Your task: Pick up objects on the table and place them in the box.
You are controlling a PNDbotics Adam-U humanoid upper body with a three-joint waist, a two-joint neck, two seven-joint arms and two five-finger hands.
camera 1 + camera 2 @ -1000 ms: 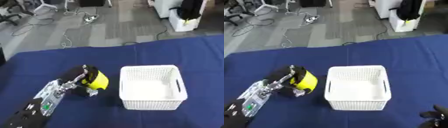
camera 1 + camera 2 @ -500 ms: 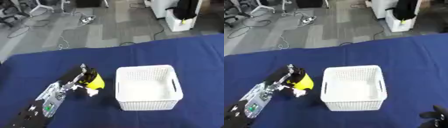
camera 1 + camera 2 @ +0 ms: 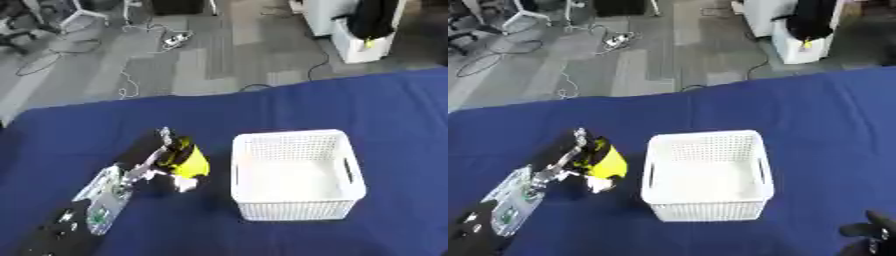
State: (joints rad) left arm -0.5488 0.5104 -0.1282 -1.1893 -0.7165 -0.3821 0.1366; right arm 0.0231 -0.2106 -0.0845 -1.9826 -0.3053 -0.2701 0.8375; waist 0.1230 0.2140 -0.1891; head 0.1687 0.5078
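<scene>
A yellow object is on the blue table left of the white perforated box (image 3: 295, 173). My left hand (image 3: 157, 153) comes in from the lower left, and its fingers are curled round the yellow object. The box looks empty inside. My right hand (image 3: 870, 234) shows only as dark fingers at the lower right corner of the right eye view, away from the box.
The blue table (image 3: 367, 105) ends at its far edge, with grey floor, cables and a white cabinet (image 3: 359, 35) beyond it. Open cloth lies right of and behind the box.
The camera has tilted, so the whole scene sits slightly further left. My left hand stays wrapped on the yellow object beside the box.
</scene>
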